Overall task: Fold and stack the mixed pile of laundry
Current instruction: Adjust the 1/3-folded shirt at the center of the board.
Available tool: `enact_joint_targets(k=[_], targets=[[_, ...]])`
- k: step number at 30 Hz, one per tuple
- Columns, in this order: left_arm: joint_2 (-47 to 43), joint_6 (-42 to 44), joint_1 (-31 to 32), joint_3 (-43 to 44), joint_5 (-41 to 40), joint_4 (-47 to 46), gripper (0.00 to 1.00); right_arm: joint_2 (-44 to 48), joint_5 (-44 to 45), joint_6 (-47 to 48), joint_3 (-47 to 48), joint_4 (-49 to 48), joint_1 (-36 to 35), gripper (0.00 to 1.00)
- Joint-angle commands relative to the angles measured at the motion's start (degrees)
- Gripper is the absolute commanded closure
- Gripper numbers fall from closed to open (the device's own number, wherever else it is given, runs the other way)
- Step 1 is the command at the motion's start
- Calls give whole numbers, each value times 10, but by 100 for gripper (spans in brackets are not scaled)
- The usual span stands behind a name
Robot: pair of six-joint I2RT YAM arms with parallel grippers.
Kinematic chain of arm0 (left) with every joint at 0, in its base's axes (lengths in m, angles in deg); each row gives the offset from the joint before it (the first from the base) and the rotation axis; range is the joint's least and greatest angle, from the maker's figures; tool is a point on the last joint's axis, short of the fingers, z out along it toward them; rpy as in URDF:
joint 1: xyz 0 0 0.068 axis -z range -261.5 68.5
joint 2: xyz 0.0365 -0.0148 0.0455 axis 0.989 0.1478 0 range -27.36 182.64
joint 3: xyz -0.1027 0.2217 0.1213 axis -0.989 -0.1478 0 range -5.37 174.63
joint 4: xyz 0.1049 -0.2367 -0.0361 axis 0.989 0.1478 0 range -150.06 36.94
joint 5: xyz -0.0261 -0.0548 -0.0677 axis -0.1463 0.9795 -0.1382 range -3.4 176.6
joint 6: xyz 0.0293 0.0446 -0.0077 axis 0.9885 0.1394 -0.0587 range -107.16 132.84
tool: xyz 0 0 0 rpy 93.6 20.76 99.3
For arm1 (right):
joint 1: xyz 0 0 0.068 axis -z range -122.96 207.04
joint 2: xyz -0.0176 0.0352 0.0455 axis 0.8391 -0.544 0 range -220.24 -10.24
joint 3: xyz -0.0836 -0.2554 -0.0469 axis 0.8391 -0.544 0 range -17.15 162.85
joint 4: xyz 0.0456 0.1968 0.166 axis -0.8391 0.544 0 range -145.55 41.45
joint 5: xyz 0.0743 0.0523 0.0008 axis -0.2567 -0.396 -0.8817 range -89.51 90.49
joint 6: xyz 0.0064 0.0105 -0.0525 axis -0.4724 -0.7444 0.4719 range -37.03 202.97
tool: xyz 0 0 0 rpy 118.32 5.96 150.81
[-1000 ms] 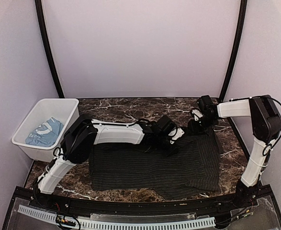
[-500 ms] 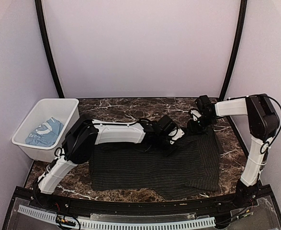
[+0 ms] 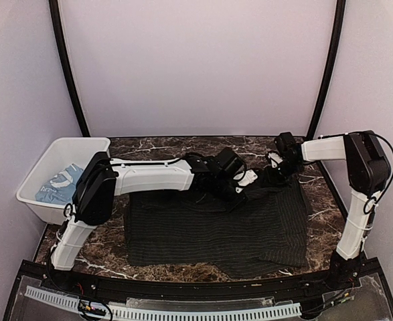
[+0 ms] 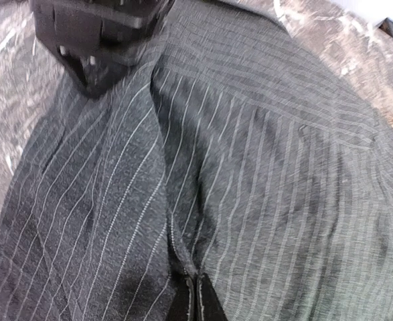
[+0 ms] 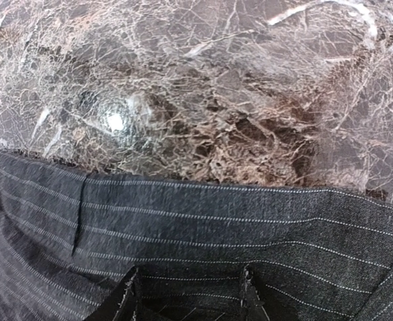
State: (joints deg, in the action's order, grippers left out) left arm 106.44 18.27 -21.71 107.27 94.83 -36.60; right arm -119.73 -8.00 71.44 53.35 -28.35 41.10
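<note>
The black pinstriped shirt (image 3: 216,234) lies spread over the middle of the marble table. My left gripper (image 3: 248,180) is at the shirt's far edge, shut on a raised fold of the cloth. In the left wrist view its fingertips (image 4: 195,294) are pressed together with the striped cloth (image 4: 283,167) pinched between them. My right gripper (image 3: 274,175) is at the shirt's far right corner. In the right wrist view its fingers stand apart (image 5: 188,294) over flat cloth (image 5: 216,221) next to the hem. The light blue T-shirt (image 3: 59,184) lies in the bin.
The white plastic bin (image 3: 49,210) stands at the table's left edge. Bare marble (image 3: 163,150) runs behind the shirt up to the back wall. The two grippers are close together, and the right one's black body (image 4: 96,33) shows in the left wrist view.
My left gripper has shut on a fold of the shirt and moved a little toward the back, lifting the cloth there. The right gripper has barely moved.
</note>
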Motion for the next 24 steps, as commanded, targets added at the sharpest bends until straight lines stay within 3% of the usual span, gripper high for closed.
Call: enact_joint_targets(k=[1, 9, 15, 20, 21, 24], targets=[[-48, 23, 4, -12, 38, 29, 100, -9, 14, 3, 11, 5, 6, 54], [-51, 74, 16, -24, 115, 81, 99, -1, 12, 7, 17, 11, 9, 54], [-103, 14, -5, -64, 88, 79, 53, 51, -16, 18, 13, 10, 9, 43], [-243, -111, -82, -227, 86, -41, 43, 109, -17, 27, 6, 16, 9, 40], [-280, -148, -96, -251, 83, -70, 36, 122, -17, 30, 1, 16, 9, 40], [-345, -200, -162, -356, 57, -105, 30, 147, -16, 35, -11, 19, 9, 40]])
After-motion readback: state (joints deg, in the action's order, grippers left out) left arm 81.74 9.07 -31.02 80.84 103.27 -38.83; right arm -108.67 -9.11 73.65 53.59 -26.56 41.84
